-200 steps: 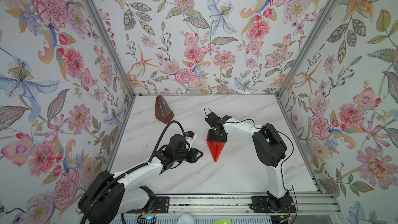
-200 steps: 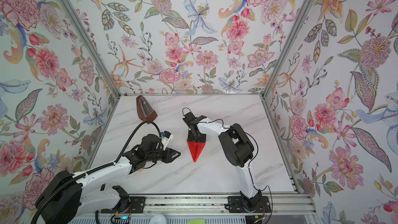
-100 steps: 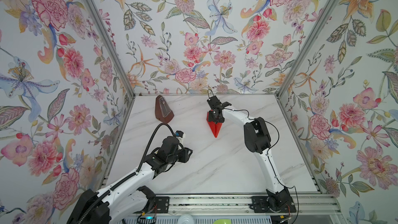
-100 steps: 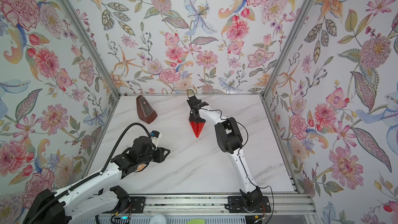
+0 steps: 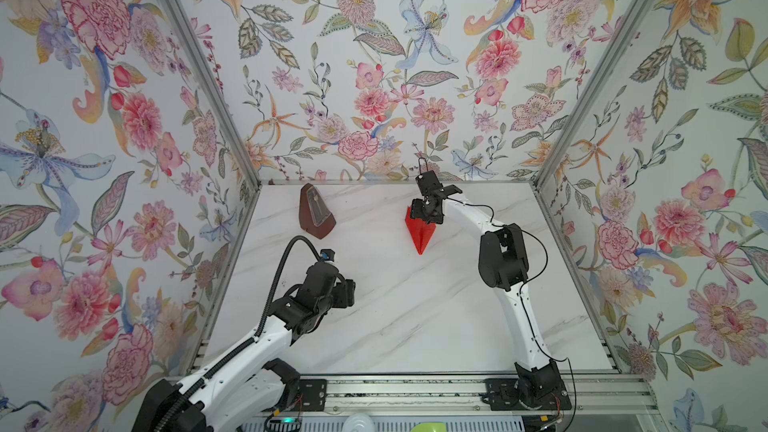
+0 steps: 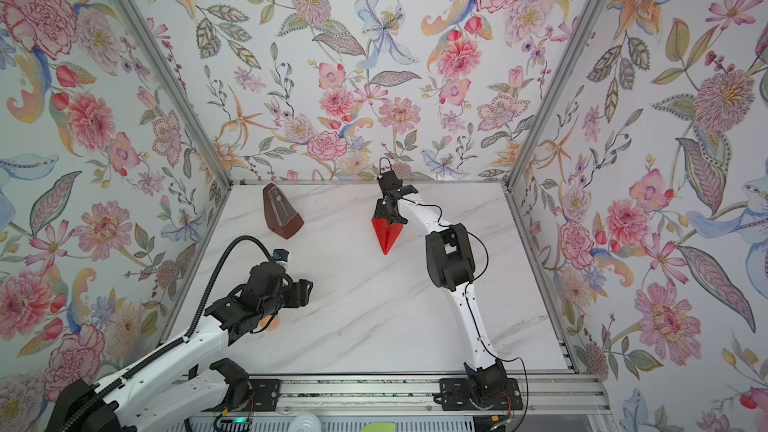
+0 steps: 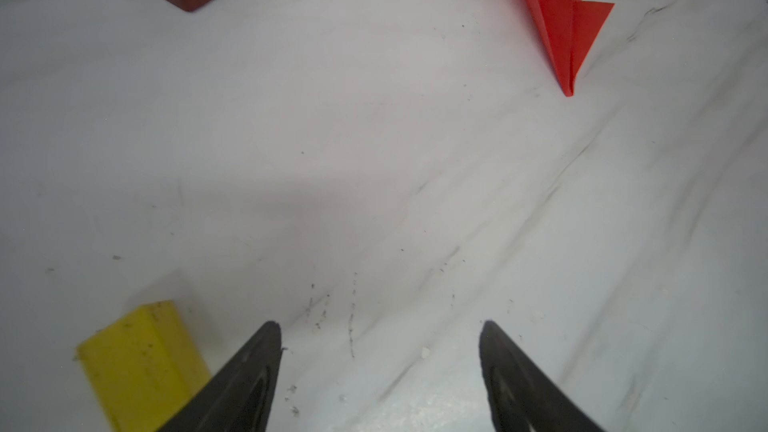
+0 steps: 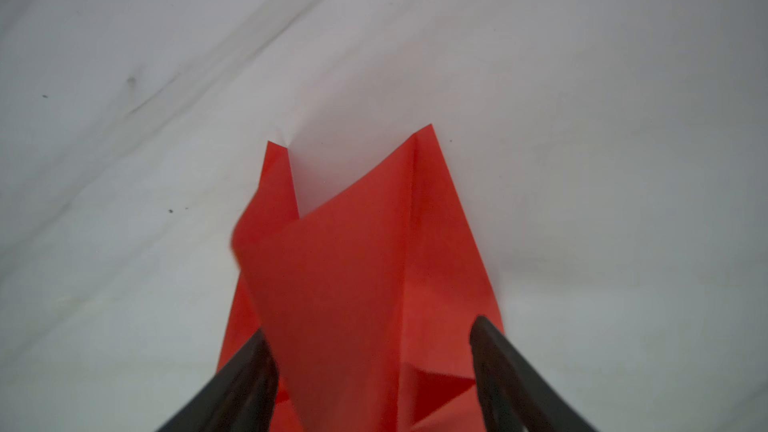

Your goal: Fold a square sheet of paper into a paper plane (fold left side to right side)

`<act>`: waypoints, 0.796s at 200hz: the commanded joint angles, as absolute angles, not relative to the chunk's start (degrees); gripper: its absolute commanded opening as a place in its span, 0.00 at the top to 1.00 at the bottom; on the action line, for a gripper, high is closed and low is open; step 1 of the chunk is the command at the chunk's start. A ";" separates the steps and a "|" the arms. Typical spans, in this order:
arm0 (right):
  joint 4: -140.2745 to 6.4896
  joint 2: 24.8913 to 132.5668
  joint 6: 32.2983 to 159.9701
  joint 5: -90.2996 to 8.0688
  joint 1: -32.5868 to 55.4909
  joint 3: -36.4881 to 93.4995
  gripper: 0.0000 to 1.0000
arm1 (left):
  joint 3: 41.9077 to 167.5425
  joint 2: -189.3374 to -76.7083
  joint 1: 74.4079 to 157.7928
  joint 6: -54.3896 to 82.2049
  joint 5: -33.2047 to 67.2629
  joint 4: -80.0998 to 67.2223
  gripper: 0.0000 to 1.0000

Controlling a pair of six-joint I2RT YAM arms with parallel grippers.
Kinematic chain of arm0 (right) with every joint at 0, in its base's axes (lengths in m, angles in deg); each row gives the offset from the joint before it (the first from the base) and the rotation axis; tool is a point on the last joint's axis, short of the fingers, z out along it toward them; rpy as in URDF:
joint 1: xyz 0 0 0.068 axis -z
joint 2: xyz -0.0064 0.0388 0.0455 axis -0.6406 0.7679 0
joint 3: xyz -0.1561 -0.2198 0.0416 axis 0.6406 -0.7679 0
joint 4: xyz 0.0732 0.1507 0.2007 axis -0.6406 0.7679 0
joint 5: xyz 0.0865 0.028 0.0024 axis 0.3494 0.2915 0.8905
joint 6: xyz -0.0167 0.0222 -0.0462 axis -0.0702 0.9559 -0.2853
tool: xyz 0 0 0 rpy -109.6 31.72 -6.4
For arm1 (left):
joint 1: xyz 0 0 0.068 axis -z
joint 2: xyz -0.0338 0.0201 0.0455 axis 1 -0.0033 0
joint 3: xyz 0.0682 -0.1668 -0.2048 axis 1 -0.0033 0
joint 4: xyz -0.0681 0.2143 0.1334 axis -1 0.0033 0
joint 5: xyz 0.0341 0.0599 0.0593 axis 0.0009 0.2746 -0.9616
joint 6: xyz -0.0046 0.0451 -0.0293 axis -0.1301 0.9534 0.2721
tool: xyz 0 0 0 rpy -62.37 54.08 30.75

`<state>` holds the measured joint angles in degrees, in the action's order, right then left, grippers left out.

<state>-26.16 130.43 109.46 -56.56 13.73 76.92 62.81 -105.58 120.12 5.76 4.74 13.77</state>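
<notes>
The paper plane is a bright red pointed dart lying on the marble table, nose toward the front. My right gripper hovers over its tail end. In the right wrist view the right gripper is open, its fingers standing apart over the raised centre fold of the paper plane, with red paper showing outside both. My left gripper is at the front left, well away from the plane. It is open over bare table, and the plane's nose shows far off.
A dark brown pyramid-shaped metronome stands at the back left. A small yellow block lies just beside one left finger. Floral walls close in the table on three sides; a rail runs along the front.
The right gripper carried the paper plane toward the back wall and spread its jaws. The left arm drew back toward the front left and its jaws opened wide.
</notes>
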 commanded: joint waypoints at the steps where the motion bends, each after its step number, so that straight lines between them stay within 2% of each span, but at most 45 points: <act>1: -25.29 120.21 107.94 -56.87 13.76 74.79 0.12 | 65.55 -106.35 117.34 7.91 -2.71 14.63 0.09; 13: -25.28 117.08 107.08 -58.45 14.22 72.49 0.01 | 66.38 -107.69 115.85 9.32 -5.34 13.99 0.01; 47: -26.48 108.62 103.91 -62.70 16.73 63.55 0.01 | 67.97 -111.52 112.46 16.11 -15.04 9.22 0.01; 83: -38.42 95.61 101.00 -68.15 21.45 42.17 0.01 | 62.91 -113.52 108.58 26.46 -24.40 -6.36 0.01; 117: -56.93 84.10 95.61 -75.70 26.96 17.05 0.01 | 55.60 -117.28 102.66 33.51 -23.52 -27.04 0.01; 134: -65.29 82.02 92.26 -74.70 30.07 7.94 0.01 | 52.13 -121.43 100.22 36.79 -19.73 -40.35 0.01; 144: -75.56 81.08 88.09 -74.81 31.20 0.48 0.01 | 50.84 -124.43 99.29 37.92 -17.74 -47.76 0.01; 159: -76.03 80.70 86.67 -76.71 32.37 -1.13 0.01 | 49.88 -129.41 97.82 38.03 -14.63 -57.07 0.01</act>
<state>-61.07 82.30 93.44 -73.08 31.23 3.22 51.58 -124.13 99.74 33.54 -19.28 -34.34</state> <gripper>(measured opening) 0.992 0.989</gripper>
